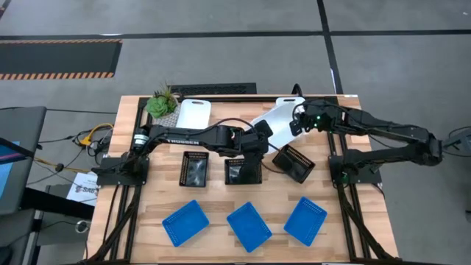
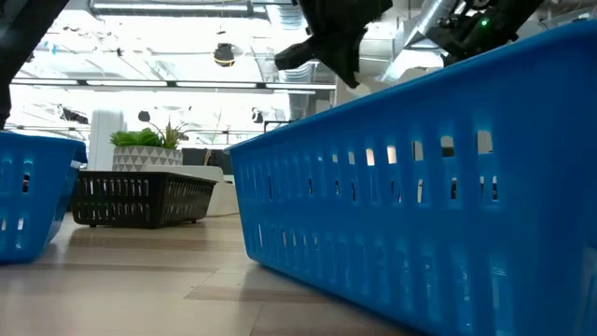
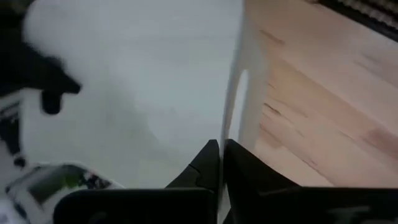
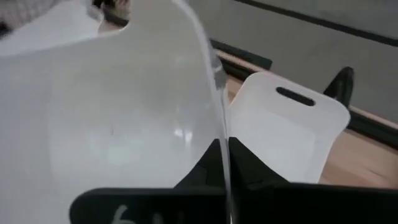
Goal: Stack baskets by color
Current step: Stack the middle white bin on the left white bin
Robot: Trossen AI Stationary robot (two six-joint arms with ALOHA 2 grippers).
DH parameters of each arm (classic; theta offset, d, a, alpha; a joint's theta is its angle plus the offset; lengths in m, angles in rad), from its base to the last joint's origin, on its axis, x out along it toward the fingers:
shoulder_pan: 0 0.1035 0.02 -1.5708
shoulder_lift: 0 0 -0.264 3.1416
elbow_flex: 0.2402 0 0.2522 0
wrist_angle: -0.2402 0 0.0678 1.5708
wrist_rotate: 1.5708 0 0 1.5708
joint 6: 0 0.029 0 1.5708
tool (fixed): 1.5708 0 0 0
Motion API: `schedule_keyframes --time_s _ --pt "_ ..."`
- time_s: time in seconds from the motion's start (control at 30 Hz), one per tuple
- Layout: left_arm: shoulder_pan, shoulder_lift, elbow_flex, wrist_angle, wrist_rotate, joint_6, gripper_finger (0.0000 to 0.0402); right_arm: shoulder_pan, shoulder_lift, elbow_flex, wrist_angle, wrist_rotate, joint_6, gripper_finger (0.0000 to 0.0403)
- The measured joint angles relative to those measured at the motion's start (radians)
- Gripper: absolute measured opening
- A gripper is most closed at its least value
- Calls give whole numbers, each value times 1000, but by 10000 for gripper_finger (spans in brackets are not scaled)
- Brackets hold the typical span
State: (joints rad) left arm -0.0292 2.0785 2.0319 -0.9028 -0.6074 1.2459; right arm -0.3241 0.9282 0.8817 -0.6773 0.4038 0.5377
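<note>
A white basket (image 1: 276, 116) is held up over the table's far middle, with my left gripper (image 1: 265, 131) shut on its near-left end and my right gripper (image 1: 298, 121) shut on its far-right end. A second white basket (image 4: 292, 124) rests on the table just beyond it, and a third (image 1: 193, 112) lies by the plant. Three black mesh baskets (image 1: 194, 168) (image 1: 243, 171) (image 1: 294, 162) sit in a middle row. Three blue baskets (image 1: 185, 222) (image 1: 249, 225) (image 1: 305, 219) line the near edge. My left gripper (image 3: 221, 155) pinches the white basket's thin side wall (image 3: 231, 106) at its rim, one finger inside and one outside. My right gripper (image 4: 224, 152) pinches the opposite wall's rim (image 4: 214, 81) in the same way, one finger on each face. The basket hangs tilted between them, off the table.
A small green potted plant (image 1: 162, 103) stands at the far left edge. In the low view a blue basket (image 2: 420, 187) fills the foreground. Bare wood lies between the black row and the blue row.
</note>
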Motion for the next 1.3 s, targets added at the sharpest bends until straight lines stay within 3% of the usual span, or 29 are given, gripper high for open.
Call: schedule_keyframes --time_s 0.2,0.47,0.67,0.83,0.97,1.1,1.3 --pt "-1 -16 -1 51 11 -94 30 -39 -33 0 0 -13 32 3" --pt "-5 -30 0 85 -55 -111 154 -93 -59 0 3 -24 54 1" --pt "-10 -45 0 185 -156 -293 227 -148 -60 0 82 -14 101 1" --pt "-2 -88 0 270 -303 -610 237 -225 -59 1 181 11 135 1" --pt "6 -159 0 290 -324 -969 232 -284 -60 3 275 22 141 1" --pt "29 -229 -6 329 -256 -1453 229 -327 -60 3 425 44 149 1" --pt "85 -244 -11 416 -77 -1843 229 -346 -56 3 601 71 147 0"
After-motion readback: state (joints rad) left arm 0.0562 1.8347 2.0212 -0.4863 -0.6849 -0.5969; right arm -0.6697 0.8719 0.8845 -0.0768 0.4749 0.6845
